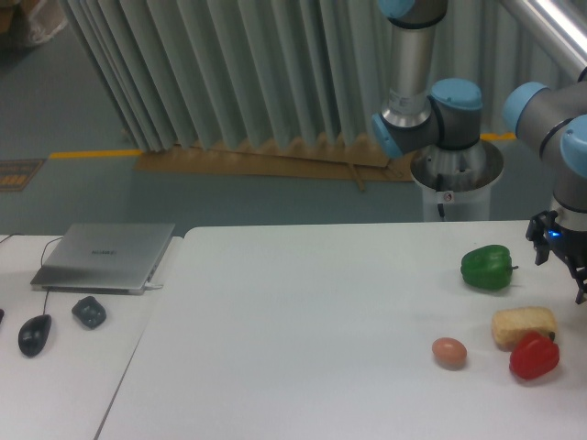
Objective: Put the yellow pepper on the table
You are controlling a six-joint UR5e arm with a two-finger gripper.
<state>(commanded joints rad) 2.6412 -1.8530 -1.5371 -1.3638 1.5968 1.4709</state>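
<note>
No yellow pepper shows anywhere in this view. The white table (303, 330) fills the lower middle and right of the frame. My gripper (573, 266) hangs at the far right edge, well above the table and to the right of the green pepper. It is black with a small blue light on its body. The frame edge cuts off part of it, but its dark fingers still show.
On the right of the table lie a green pepper (486, 267), a red pepper (534, 356), a pale yellow spongy block (524, 325) and an egg (448, 352). A smaller desk at left holds a laptop (105, 257), a mouse (35, 334) and a dark lump (89, 312).
</note>
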